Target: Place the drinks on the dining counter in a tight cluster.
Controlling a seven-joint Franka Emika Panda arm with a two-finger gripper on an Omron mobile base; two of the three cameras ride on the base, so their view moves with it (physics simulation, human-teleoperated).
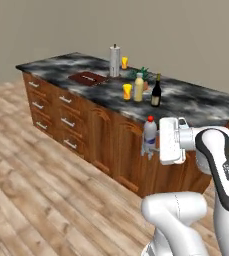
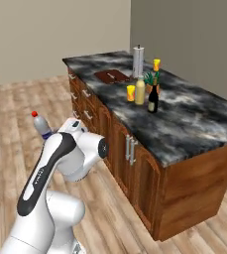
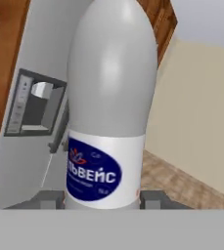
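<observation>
Gripper clamped partway closed on red-capped clear bottle, carried upright off the dining counter. Ahead on it, wine bottle and juice bottle already close together. Third placement judged outstanding.

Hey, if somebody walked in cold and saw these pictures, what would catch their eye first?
Probably the small red-capped bottle clamped in the gripper, held off the floor in front of the dining counter. Next, the wine bottle and juice bottle standing close together on that counter.
</observation>
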